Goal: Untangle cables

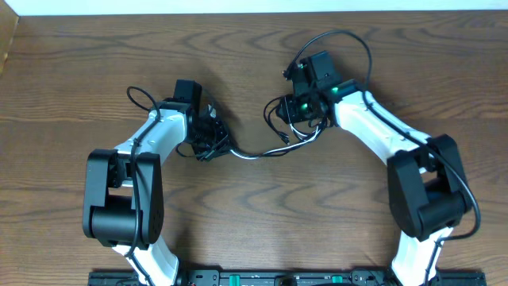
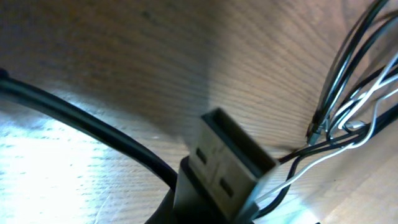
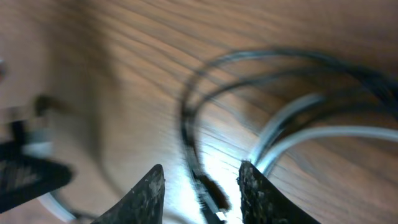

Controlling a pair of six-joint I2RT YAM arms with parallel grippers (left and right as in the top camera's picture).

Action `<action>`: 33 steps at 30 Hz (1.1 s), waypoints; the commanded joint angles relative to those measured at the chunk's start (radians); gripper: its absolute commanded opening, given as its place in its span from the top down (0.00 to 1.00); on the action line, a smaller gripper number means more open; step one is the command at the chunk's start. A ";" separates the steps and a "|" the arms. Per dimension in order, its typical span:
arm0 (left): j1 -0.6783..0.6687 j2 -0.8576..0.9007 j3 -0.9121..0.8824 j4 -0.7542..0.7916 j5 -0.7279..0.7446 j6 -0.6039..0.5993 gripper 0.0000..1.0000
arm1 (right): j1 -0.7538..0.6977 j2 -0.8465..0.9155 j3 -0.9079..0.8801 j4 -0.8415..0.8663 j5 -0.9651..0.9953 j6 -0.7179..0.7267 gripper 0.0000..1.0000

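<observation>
The cables point(image 1: 262, 153), thin black cords and a white one, stretch across the table between my two grippers, with a knot of loops at the right end. My left gripper point(image 1: 208, 131) holds the left end. In the left wrist view a flat plug point(image 2: 230, 165) juts out right in front of the camera, apparently clamped, with the white cord point(image 2: 367, 134) and black cords trailing to the right. My right gripper point(image 3: 202, 180) hovers over the knot point(image 1: 290, 119), open, and a black cord with a small plug point(image 3: 208, 190) lies loose between its fingers point(image 3: 252, 186).
The wooden table point(image 1: 254, 214) runs to a white strip along the far edge. A thick black arm wire point(image 1: 349, 38) loops above the right wrist. Both arm bases point(image 1: 119, 214) stand at the near edge.
</observation>
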 commanded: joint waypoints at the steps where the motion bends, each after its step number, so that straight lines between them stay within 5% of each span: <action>1: 0.002 -0.007 0.009 -0.026 -0.038 -0.008 0.93 | -0.001 -0.003 0.007 -0.021 0.161 0.083 0.69; 7: 0.000 -0.007 0.006 -0.105 -0.121 -0.001 0.93 | 0.000 0.006 0.007 -0.148 0.211 0.084 0.73; 14: -0.031 -0.007 -0.001 -0.118 -0.122 0.181 0.92 | -0.013 -0.001 0.040 -0.244 0.217 0.093 0.78; 25: -0.029 -0.201 0.017 -0.174 -0.188 0.306 0.92 | -0.106 -0.025 0.219 -0.482 0.225 0.056 0.69; 29: -0.032 -0.319 0.017 -0.162 -0.190 0.306 0.43 | -0.151 -0.024 0.218 -0.479 0.224 0.056 0.66; 33: -0.058 -0.365 0.017 -0.146 -0.191 0.306 0.31 | -0.186 -0.024 0.218 -0.475 0.171 0.044 0.64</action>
